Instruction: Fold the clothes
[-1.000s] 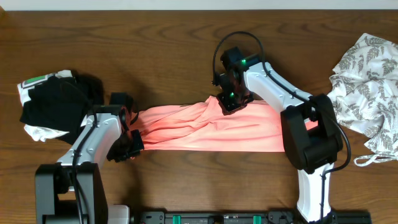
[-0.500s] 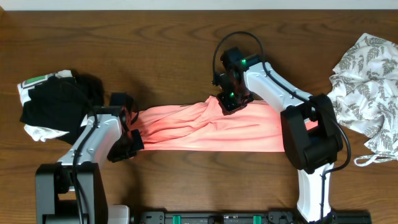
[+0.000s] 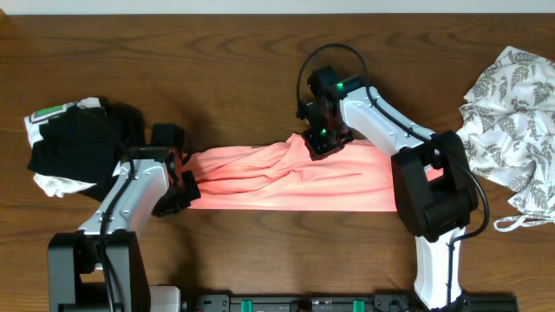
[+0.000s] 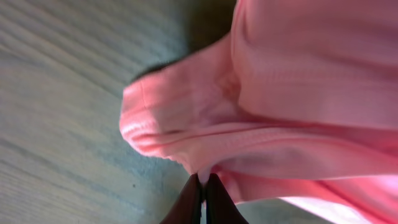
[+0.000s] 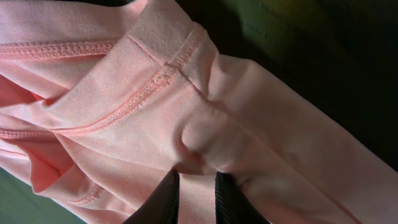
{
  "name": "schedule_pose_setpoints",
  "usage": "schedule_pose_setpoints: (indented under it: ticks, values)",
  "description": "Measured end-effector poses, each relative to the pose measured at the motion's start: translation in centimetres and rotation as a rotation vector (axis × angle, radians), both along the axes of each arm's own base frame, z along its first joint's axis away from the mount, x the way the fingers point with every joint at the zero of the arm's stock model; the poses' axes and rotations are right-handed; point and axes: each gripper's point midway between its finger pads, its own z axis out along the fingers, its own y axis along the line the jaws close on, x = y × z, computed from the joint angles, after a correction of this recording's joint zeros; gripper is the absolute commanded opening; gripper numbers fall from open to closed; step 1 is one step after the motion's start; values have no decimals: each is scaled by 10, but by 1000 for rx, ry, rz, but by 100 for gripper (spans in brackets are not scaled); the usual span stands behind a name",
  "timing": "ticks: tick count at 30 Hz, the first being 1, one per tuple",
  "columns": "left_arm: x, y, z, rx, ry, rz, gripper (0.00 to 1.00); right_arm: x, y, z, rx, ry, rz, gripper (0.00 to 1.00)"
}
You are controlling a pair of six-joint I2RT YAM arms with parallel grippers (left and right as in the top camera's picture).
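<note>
Left gripper (image 3: 184, 189) of mine is clenched on the left end of the salmon-pink T-shirt (image 3: 286, 178). In the left wrist view its two dark fingers (image 4: 186, 205) press together at the bottom centre of the frame, and the rolled pink edge of the shirt sits right at their tips. My left arm (image 3: 130, 195) goes from the lower left of the overhead frame up and to the right. The wrist bends down toward the table (image 3: 217, 69) at the shirt's end.

My right gripper (image 3: 319, 143) is grasping the same shirt at its upper edge, a little above the centre of the overhead frame. In the right wrist view the fingers (image 5: 163, 199) stand slightly apart at the bottom, with a soft bump of pink fabric pinched between them and a stitched seam running above. My right arm (image 3: 381, 121) rises from the lower right, folds at the dark elbow, and its white forearm reaches up and to the left, so the gripper points downward onto the cloth.

The shirt lies as a long wrinkled band across the middle of the table, between my two grippers and further right under the right arm. A white garment with grey leaf print (image 3: 507, 121) lies at the right edge of the frame, well apart from the shirt. A black-and-white bundle (image 3: 74, 143) lies at the left, near my left arm.
</note>
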Motion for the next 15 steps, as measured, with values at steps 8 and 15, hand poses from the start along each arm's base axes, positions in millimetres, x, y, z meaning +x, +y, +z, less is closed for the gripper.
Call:
schedule_pose_setpoints:
  ticks: [8,15]
  values:
    - [28,7,3,42,-116,23,6,0,0,0,-1,1,0,19]
    - [53,15,9,87,-224,48,6,0,0,0,-1,1,0,19]
